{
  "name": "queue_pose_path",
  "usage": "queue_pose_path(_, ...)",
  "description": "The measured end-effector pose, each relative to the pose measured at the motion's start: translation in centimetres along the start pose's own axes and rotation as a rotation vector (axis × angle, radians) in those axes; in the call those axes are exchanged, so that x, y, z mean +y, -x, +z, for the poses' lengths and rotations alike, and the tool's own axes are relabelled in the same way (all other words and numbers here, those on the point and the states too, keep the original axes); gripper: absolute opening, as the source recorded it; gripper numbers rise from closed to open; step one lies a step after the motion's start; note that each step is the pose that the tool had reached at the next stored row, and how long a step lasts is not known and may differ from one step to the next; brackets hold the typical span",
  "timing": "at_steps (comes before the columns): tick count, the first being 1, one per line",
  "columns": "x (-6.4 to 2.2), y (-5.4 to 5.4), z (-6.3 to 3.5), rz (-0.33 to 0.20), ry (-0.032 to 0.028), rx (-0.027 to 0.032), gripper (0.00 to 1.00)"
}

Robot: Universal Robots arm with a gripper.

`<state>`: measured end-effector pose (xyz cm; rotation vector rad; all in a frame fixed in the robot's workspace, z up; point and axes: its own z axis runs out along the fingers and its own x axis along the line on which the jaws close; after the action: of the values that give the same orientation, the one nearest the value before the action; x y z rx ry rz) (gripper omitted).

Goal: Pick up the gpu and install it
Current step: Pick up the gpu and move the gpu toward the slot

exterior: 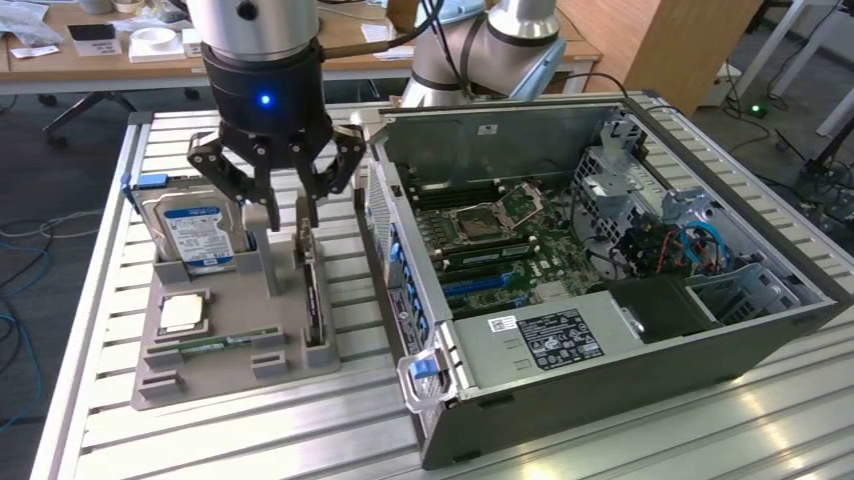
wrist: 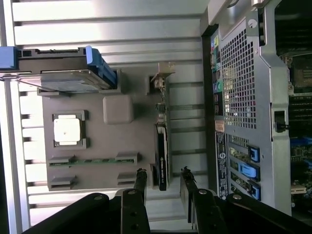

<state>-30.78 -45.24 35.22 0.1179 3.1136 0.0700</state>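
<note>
The gpu (exterior: 312, 298) stands on edge in a slot along one side of the grey holder tray (exterior: 240, 378), black and thin, with its silver bracket at the far end. My gripper (exterior: 296, 212) hangs directly over it, open, one finger on each side of the card and neither touching it. In the wrist view the gpu (wrist: 162, 146) runs away from the gripper (wrist: 163, 181), whose fingertips (wrist: 140, 181) straddle its near end with a gap on both sides. The open computer case (exterior: 601, 250) lies beside the tray, motherboard exposed.
On the tray (wrist: 97, 146) a blue-labelled hard drive (exterior: 194, 230) stands upright, with a processor chip (exterior: 183, 312) lying flat and a green memory stick (exterior: 220, 343) standing on edge. The case's perforated rear wall (wrist: 239, 87) rises close beside the gpu. All of it rests on a slatted aluminium table (exterior: 267, 440).
</note>
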Motion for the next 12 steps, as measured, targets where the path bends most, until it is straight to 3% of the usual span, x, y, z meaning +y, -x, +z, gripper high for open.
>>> queue_pose_path(4,-0.03,-0.02,0.71,0.000,0.0000,0.0000,0.42)
queue_pose_path(12,-0.05,-0.03,1.11,0.000,0.0000,0.0000,0.42)
